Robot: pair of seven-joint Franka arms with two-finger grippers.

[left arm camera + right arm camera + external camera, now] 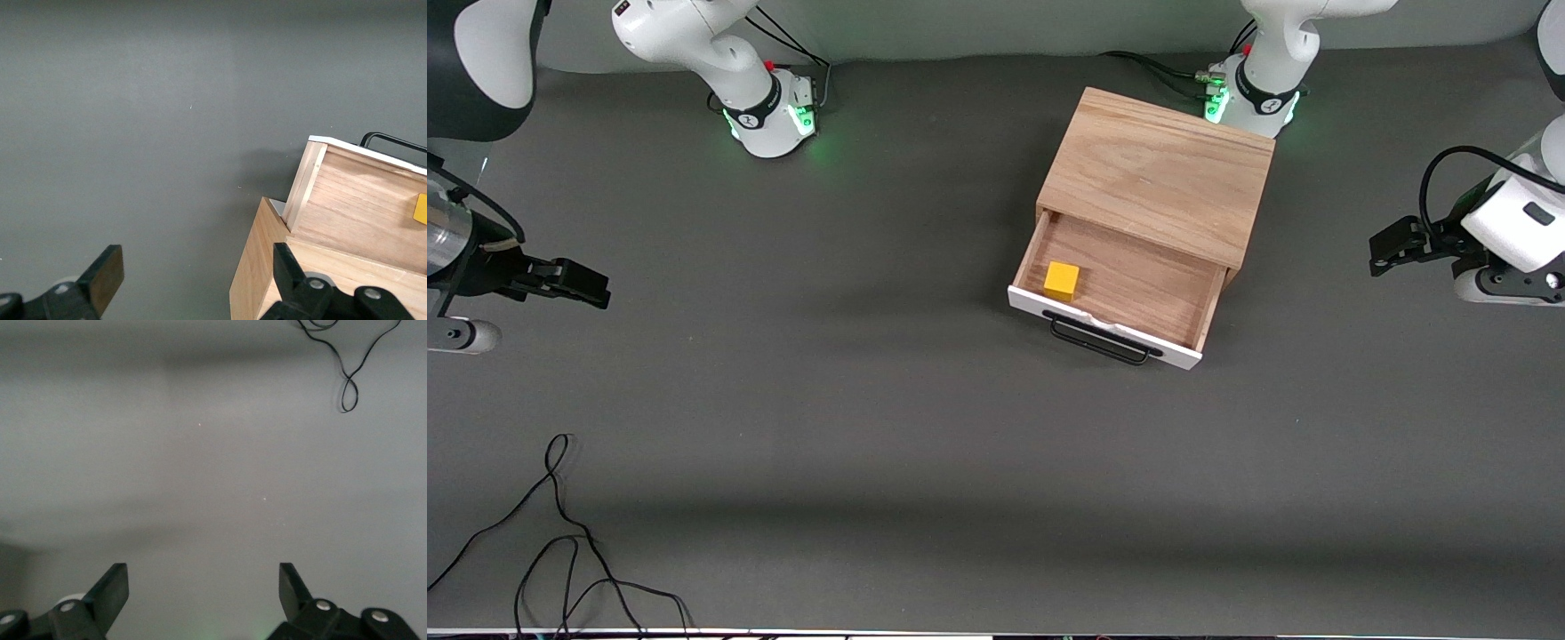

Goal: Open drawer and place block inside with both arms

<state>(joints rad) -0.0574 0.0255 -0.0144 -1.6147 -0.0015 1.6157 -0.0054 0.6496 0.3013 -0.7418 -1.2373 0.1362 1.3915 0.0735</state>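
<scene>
Looking from the front: the drawer (1116,289) stands pulled out of the light oak cabinet (1158,173), white panel and black handle (1098,342) facing the front camera.
Block: the yellow block (1062,281) sits inside the drawer, in the corner by the white panel toward the right arm's end.
Left gripper from the front: the left gripper (1392,249) hangs over bare table at the left arm's end, well apart from the cabinet.
Right gripper from the front: the right gripper (574,284) hangs over bare table at the right arm's end; the arm is moving.
Cable: a loose black cable (560,542) lies on the table near the front camera.
Left wrist view: the left gripper's fingers (103,277) spread wide, nothing between them; drawer side, cabinet corner and a sliver of yellow show.
Right wrist view: fingers (113,590) spread wide over grey table (200,467), holding nothing; the cable loops in one corner.
</scene>
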